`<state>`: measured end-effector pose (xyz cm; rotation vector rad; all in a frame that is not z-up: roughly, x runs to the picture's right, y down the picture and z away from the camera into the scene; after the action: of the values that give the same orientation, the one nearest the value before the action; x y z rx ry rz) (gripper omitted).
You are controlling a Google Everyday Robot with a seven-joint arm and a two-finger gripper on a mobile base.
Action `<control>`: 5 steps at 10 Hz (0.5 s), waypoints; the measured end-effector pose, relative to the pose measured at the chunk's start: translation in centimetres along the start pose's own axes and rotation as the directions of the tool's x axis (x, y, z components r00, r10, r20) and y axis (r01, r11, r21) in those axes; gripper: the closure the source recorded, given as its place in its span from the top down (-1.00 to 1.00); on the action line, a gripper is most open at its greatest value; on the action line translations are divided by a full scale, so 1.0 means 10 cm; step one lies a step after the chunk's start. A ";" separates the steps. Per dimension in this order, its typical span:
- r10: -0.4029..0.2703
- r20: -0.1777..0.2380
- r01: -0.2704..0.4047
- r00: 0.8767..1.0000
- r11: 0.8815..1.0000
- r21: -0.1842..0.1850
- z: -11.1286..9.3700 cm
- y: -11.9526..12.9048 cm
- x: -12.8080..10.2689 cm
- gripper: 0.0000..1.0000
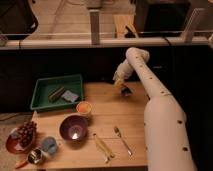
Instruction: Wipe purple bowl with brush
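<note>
The purple bowl [74, 127] stands on the wooden table [125, 112] at the front left, glossy inside. My gripper [121, 86] hangs from the white arm over the back middle of the table, well behind and to the right of the bowl. A small dark thing with a pale patch, which looks like the brush [126, 91], appears right at the gripper's tip, which is well above the tabletop. It is held, clear of the table.
A green tray [42, 92] with a sponge and a dark item is at the back left. A small orange bowl [84, 107] is beside the purple bowl. A plate of grapes [22, 135], cups [48, 145], a yellowish utensil [102, 147] and a fork [122, 140] lie along the front.
</note>
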<state>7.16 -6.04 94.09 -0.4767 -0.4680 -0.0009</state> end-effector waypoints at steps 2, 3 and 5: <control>-0.026 0.020 0.026 0.999 1.000 -0.002 -0.07 0.03 -0.15 -1.00; -0.041 0.025 0.041 0.999 0.999 -0.003 -0.11 0.07 -0.22 -1.00; -0.075 0.030 0.075 0.997 0.997 -0.004 -0.21 0.20 -0.38 -1.00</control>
<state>4.85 -5.59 89.91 -0.4646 -0.5154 -0.0673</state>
